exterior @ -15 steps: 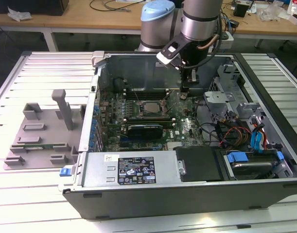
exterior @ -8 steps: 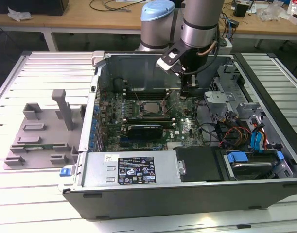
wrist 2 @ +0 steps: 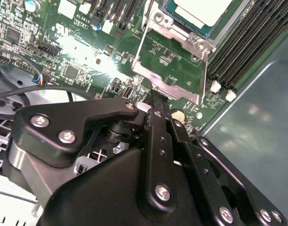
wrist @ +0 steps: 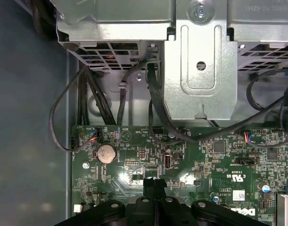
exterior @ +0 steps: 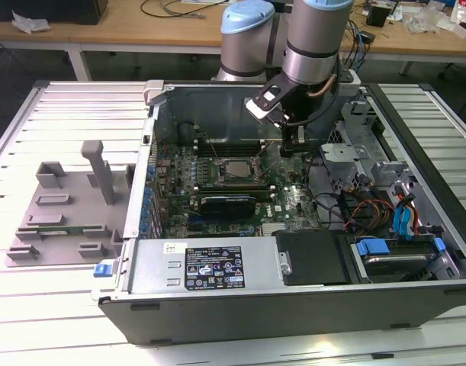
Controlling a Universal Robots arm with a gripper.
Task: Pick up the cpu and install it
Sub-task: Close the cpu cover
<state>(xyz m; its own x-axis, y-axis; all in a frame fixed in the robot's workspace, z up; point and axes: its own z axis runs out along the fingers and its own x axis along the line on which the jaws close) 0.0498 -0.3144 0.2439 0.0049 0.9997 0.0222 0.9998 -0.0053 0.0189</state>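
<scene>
Entry: cpu [exterior: 236,169], seated in socket on green board [exterior: 294,200], inside open pc case [exterior: 255,313], silvery top up.
Gripper [exterior: 291,145]: over board, to exterior view's right of cpu, apart from it. Jaws together, nothing betw. them; fingertips [wrist: 149,186] just above board in first wrist view.
Metal bracket [wrist 2: 169,88]: betw. gripper and cpu.

- The case [exterior: 255,316] sits on the table [exterior: 42,320], with the tray [exterior: 65,217] beside it on the exterior view's left.
- The cpu [exterior: 234,169] lies on the board [exterior: 294,202] inside the case.
- The card [exterior: 229,203] sits just beside the cpu, nearer the case's front wall.
- The gripper [exterior: 294,146] hangs over the board, to the exterior view's right of the cpu.
</scene>
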